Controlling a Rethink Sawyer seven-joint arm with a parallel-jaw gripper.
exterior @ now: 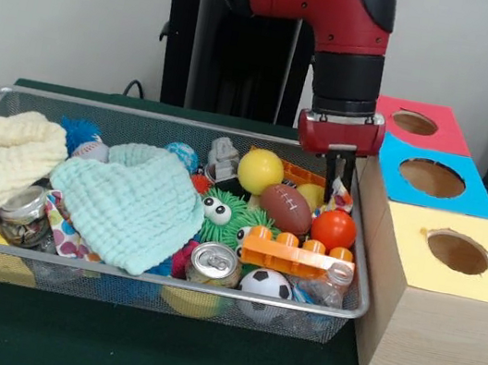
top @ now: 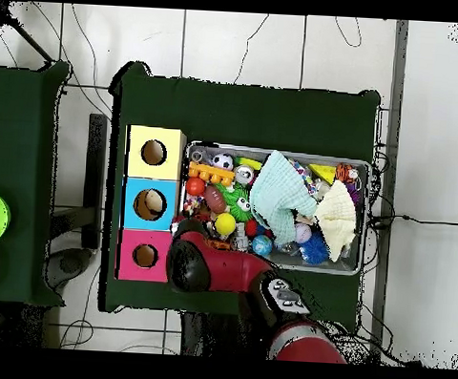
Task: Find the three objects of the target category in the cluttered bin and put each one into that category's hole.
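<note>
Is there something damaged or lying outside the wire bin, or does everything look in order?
Nothing lies outside the wire bin; the clutter is all inside. One small oddity: the hole in the yellow box top has ragged, torn edges, while the blue box top and the red box top have cleaner holes.

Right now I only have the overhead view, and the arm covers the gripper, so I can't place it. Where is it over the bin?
Observer: In the front view the gripper hangs at the bin's end beside the boxes, just behind the orange ball.
Operator: Is it touching any toy?
Observer: I cannot tell. Its lower end is hidden behind the football and the orange ball.
Operator: Which box is it closest to?
Observer: It lines up with the blue-topped box, whose sides are plain wood.
</note>
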